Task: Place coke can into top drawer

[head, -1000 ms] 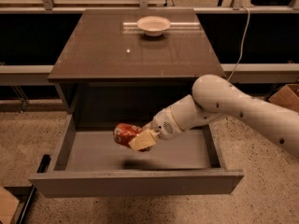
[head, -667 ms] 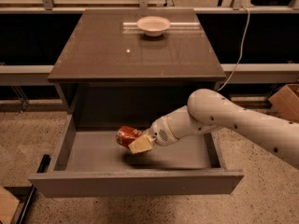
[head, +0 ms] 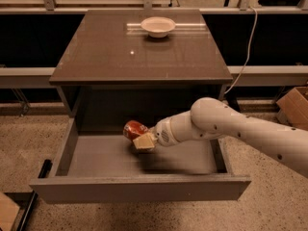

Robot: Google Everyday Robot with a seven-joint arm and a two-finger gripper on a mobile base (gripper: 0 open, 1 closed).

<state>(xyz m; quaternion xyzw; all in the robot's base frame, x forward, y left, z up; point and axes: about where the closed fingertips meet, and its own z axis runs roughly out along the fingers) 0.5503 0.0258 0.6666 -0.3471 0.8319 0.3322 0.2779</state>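
Reaching in from the right, the white arm [head: 231, 129] has its claw [head: 144, 141] down inside the top drawer [head: 139, 189], which is pulled all the way out toward the camera. The claw is opening to let go of the coke can [head: 134, 128]: the tan fingers [head: 143, 142] are at the can's lower right side, and the red body sticks out up and to the left of them, lying tilted rather than upright. The can sits over the back half of the drawer, a bit left of centre, close to the dark opening of the cabinet [head: 72, 97]. I honestly can't tell if it's touching the drawer bottom or held just off it; there's a dark shadow on the drawer floor under the arm, to the right of the can.

Up top, the brown surface [head: 139, 57] only carries a white bowl [head: 158, 26], sitting near the back edge and well apart from everything happening in the drawer. Off to the right there's a cardboard box [head: 294, 105] on the speckled floor and a pale cable [head: 248, 47] hanging down behind the cabinet
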